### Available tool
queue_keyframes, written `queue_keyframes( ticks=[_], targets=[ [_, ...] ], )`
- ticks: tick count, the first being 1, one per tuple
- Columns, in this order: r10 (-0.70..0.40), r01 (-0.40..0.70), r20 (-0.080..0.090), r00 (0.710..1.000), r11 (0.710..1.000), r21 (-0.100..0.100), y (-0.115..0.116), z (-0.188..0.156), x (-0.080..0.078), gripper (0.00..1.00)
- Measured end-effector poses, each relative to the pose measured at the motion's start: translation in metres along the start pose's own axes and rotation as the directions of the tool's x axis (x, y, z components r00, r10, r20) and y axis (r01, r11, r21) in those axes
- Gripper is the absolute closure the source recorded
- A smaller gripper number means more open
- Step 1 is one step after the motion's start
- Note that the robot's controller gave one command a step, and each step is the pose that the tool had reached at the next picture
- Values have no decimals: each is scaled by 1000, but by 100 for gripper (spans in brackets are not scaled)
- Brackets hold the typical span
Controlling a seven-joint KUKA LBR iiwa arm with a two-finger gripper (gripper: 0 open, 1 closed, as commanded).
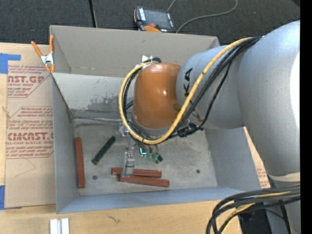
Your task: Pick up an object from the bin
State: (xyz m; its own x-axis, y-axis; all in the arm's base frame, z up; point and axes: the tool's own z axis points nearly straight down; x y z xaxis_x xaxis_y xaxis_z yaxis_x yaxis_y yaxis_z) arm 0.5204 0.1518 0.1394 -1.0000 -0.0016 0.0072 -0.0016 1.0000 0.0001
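Your claw sits at the left ends of two red-brown sticks lying flat nr the bin's front wall, prob. lined up for an end pinch. Spread or pressed together? Can't tell fm here.

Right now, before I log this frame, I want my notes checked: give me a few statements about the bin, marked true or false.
1. A long reddish-brown stick lies along the left wall of the grey metal bin. True.
2. The dark green flat strip lies across that stick. False: it lies apart from it, tilted, to its right.
3. The gripper is over the left part of two reddish-brown sticks near the front wall. True.
4. The arm reaches in from the view's left. False: it comes from the right.
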Motion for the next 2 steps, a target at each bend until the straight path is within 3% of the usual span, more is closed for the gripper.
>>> queue_keyframes(
  ticks=[1, 2],
  targets=[
    [27, -27, 1, 1000, 1000, 2, -49, 74, 33, 0],
    [32, -32, 8, 999, 999, -2, -45, 39, 41, 0]
  ],
)
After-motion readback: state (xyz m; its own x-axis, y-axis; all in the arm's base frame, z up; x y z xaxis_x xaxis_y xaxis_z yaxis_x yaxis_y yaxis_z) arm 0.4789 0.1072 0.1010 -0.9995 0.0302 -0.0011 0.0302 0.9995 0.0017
